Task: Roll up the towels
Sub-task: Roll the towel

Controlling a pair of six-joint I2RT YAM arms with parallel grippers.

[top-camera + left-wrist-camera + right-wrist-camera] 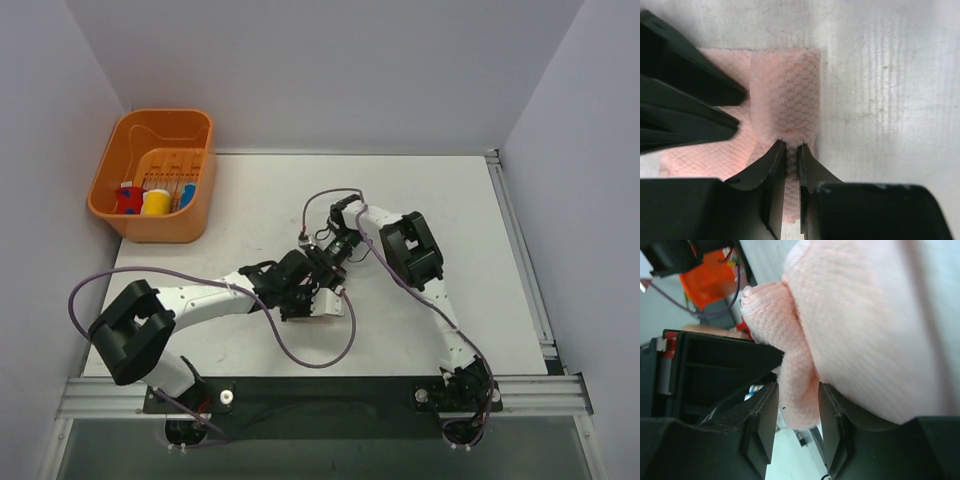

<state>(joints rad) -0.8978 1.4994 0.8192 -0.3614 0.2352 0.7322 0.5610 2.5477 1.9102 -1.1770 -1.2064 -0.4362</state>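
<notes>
On the white tabletop (pixel 260 200), left fingers (pixel 772 170) pinch the pink towel (pixel 785 95) at its edge and right fingers (pixel 832 415) release a fold, evidently for rolling.

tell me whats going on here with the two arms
Both arms meet at the middle of the table over the pink towel. The left end effector is pinched shut on a fold at its edge, and the right end effector is letting go of a bunched fold of it. The towel looks partly folded, not yet a neat roll. An orange basket of small coloured items sits at the far left corner.
</notes>
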